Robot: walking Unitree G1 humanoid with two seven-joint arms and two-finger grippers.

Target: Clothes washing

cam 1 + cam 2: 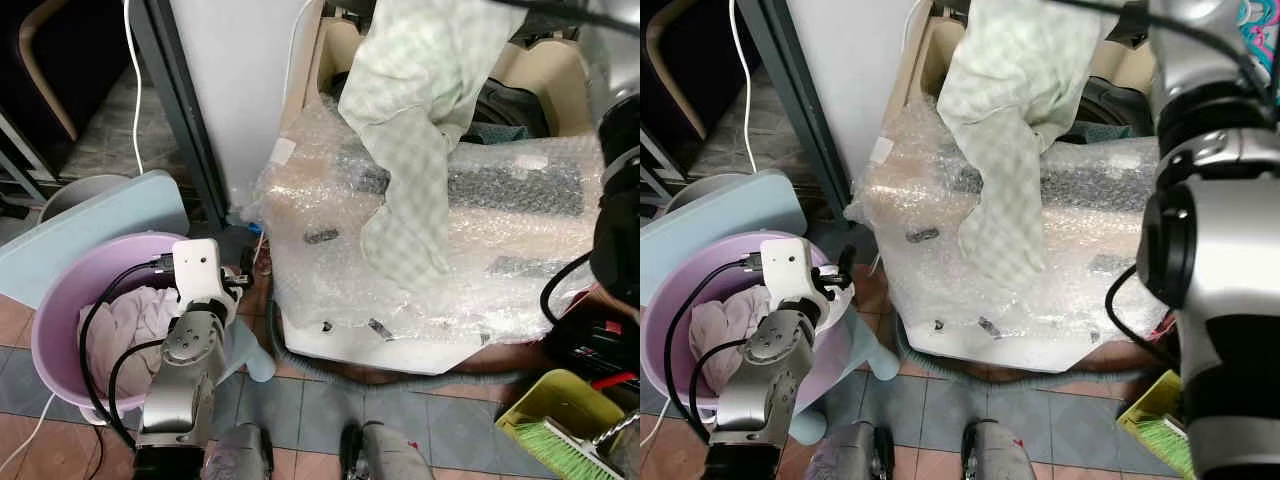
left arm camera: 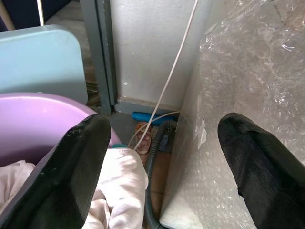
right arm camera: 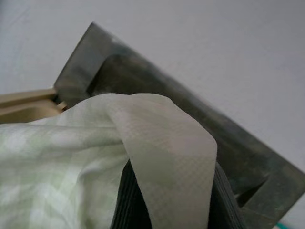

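1. The right gripper (image 3: 167, 200) is out of the left eye view, raised high over the washing machine (image 1: 430, 250), and the green checked cloth (image 1: 420, 110) hangs down from it.
2. Right wrist view shows the fingers closed on a fold of this cloth, which is draped over them and hides most of them.
3. The cloth hangs over the front of the machine; its lower end reaches down across the bubble wrap (image 1: 500, 270) which covers the top and the front panel.
4. Behind the cloth the tub of the machine is open, and something dark shows inside.
5. The left gripper (image 2: 162, 167) is low, between the purple basin (image 1: 60, 300) and the wrapped side of the machine. Its fingers (image 2: 71, 176) are wide apart and hold nothing.
6. The basin stands on the tiled floor at the robot's left, with pale pink laundry (image 1: 125, 330) in it.
7. A light blue board (image 1: 90, 225) lies against the far rim of the basin.
8. A grey hose (image 1: 310, 365) runs on the floor under the machine, and a yellow-green dustpan with a green brush (image 1: 555, 425) is at the robot's right.
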